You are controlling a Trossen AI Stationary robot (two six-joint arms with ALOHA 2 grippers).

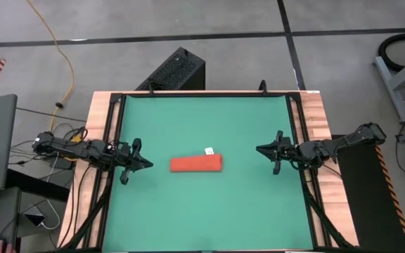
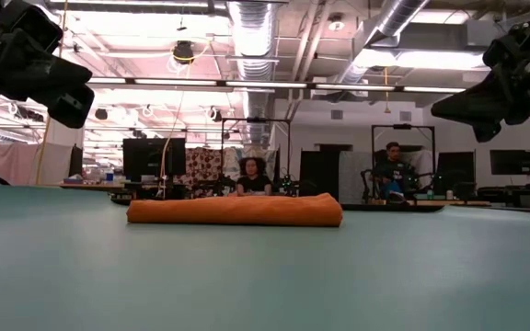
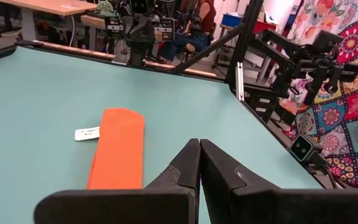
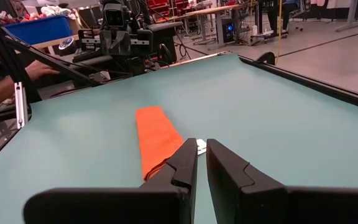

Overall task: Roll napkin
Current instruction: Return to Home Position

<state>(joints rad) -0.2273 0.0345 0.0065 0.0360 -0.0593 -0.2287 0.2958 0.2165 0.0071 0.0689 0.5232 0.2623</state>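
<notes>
Both empty, fingers nearly together: left gripper (image 1: pixel 143 164) near the surface's (image 1: pixel 209 211) left edge, right gripper (image 1: pixel 262 149) near its right edge. The napkin (image 1: pixel 196 164) lies rolled at centre; task looks done.

Orange napkin (image 1: pixel 196 164) rolled, lying mid-table, tag out.

Lighting: bright and even, from long ceiling lights (image 2: pixel 201 84) that glare white in the low view. Shadows: faint and soft on the green table (image 1: pixel 202 211), with a thin one under the napkin (image 2: pixel 235 211).
</notes>
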